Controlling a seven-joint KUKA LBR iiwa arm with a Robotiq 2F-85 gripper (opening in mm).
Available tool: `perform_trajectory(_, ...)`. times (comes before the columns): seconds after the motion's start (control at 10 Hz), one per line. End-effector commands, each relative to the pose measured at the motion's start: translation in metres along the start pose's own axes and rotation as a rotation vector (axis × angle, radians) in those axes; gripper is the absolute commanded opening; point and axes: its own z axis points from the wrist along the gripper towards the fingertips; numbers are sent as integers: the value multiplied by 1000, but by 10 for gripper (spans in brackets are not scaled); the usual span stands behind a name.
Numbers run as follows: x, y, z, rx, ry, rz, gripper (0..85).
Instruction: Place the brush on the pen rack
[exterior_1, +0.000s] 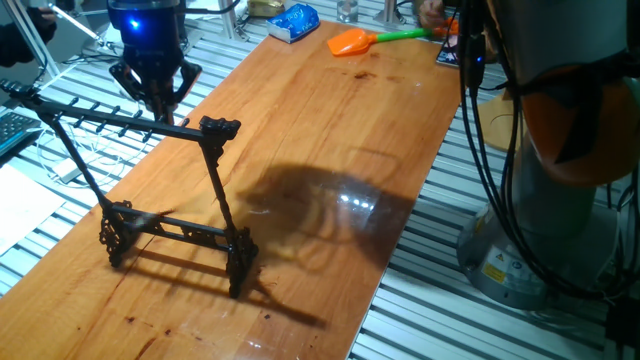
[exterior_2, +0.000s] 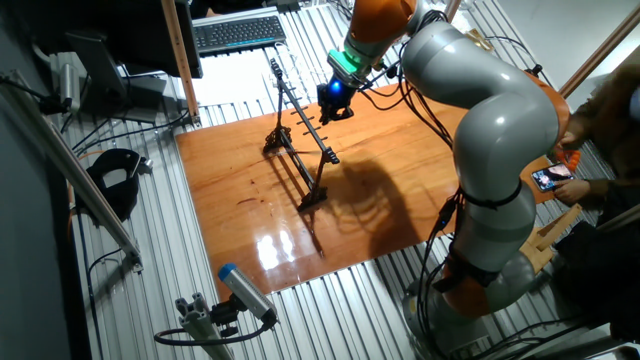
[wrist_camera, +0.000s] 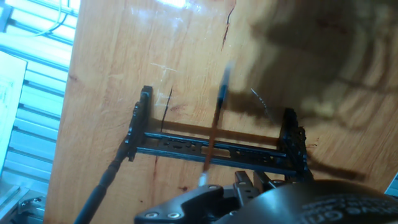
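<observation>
1. The gripper (exterior_1: 160, 97) hangs beside the pegs of the pen rack's (exterior_1: 130, 123) top bar, near the left edge of the wooden table (exterior_1: 340, 130)
2. In the hand view a thin, blurred brush (wrist_camera: 216, 121) runs out from the gripper (wrist_camera: 205, 186) toward the table, crossing over the rack's lower rails (wrist_camera: 211, 149); the jaws look drawn narrow on its pale end, though the contact itself is hidden by the gripper body
3. In one fixed view the brush is too slim to pick out under the fingers, so how it sits against the pegs cannot be told
4. The rack stands upright on its scrolled feet (exterior_1: 118, 238), top bar slanting from far left toward the middle of the table
5. Judged step: carrying is over and alignment above the bar is in hand; the brush is not yet hung
6. The next move seems to call for a slow descent that brings the brush's held end to a peg on the bar, then easing the jaws apart only once it catches
7. The orange scoop (exterior_1: 352, 41) lies well apart at the far end and plays no part
</observation>
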Motion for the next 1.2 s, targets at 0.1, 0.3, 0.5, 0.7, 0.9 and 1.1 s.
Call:
perform_trajectory(0.1, -2, 2, 1, -6, -2, -8, 170)
perform_trajectory(0.3, -3, 3, -3, -14, -10, -20, 170)
perform_trajectory(0.5, -4, 4, -6, -16, -13, -37, 170)
perform_trajectory(0.7, -9, 7, -9, -38, -82, -66, 170)
perform_trajectory(0.9, -15, 11, -14, -44, -105, -90, 170)
perform_trajectory(1.1, -25, 17, -24, -51, -138, -89, 340)
